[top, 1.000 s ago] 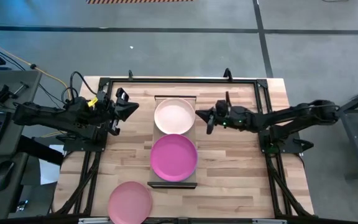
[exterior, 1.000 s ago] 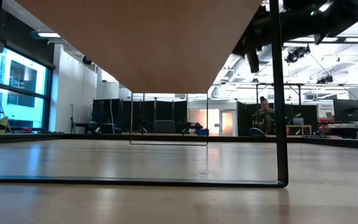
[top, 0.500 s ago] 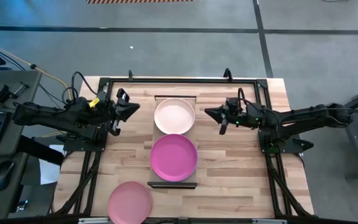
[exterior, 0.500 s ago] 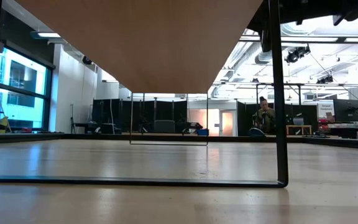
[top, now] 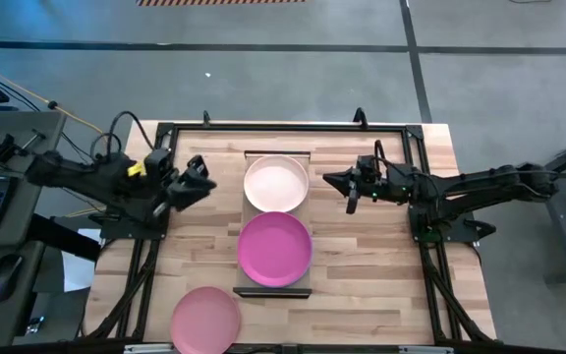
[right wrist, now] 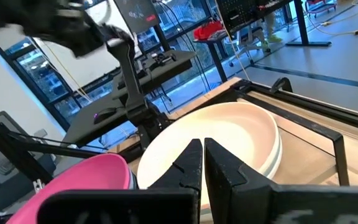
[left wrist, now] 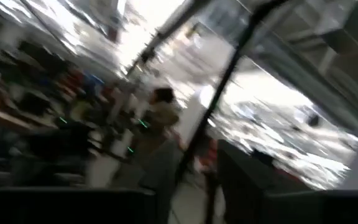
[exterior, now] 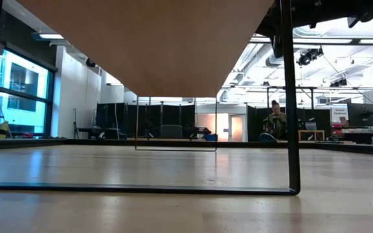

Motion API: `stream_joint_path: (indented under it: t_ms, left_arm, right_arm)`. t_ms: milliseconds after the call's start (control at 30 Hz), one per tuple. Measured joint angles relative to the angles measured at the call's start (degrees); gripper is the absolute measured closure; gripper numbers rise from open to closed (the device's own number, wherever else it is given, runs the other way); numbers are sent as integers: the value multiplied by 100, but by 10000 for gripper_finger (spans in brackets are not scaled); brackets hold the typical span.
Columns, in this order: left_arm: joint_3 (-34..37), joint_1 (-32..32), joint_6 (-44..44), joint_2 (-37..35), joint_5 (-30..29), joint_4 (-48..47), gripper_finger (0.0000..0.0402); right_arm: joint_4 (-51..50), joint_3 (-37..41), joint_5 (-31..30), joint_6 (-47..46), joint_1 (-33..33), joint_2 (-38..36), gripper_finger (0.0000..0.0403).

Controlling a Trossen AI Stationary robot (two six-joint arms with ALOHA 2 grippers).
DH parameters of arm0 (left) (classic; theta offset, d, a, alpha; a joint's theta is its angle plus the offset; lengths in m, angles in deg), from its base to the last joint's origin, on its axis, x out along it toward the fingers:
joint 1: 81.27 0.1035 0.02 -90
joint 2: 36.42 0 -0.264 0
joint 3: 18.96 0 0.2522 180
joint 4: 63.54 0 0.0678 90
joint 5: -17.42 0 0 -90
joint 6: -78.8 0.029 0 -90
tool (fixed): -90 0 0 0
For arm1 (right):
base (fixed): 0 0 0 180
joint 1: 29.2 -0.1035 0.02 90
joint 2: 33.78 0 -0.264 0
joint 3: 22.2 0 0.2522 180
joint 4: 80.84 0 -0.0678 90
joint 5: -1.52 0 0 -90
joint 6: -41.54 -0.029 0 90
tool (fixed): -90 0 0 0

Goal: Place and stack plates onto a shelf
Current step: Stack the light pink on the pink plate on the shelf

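Observation:
The shelf (top: 248,218) stands in the middle of the table, raised on dark rails. A peach plate (top: 275,183) lies on its far half and a magenta plate (top: 275,248) on its near half; in the right wrist view a paler rim shows under the peach plate (right wrist: 229,140). A pink plate (top: 205,318) rests flat near the table's front edge. My right gripper (top: 338,181) hovers shut and empty just right of the peach plate, pointing at it. My left gripper (top: 199,180) hangs raised left of the shelf.
The plank tabletop (top: 362,256) has bare room right of the shelf and at the far left. A dark frame (top: 283,126) runs round the table. In the low view the shelf's underside (exterior: 147,45) and its rail (exterior: 290,97) fill the near field; a person sits far behind.
My right gripper has drawn back from the peach plate toward the table's right edge and risen a little, staying shut, then kept still. My left gripper has swung slightly toward the near edge, risen and rolled. The plates have not moved.

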Motion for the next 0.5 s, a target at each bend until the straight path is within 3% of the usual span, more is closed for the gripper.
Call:
stream_joint_path:
  t_ms: [133,267,500]
  left_arm:
    - [-1039,-788,108,478,-53,-1642,257]
    - [-1913,-1480,-452,1081,-168,-4280,240]
    - [-2107,-2594,-1959,2011,-83,-7456,238]
  right_arm:
    - [-100,0,-2,0,37,2,403]
    - [-195,0,-50,-93,42,2,403]
    - [-365,0,-85,-152,42,2,403]
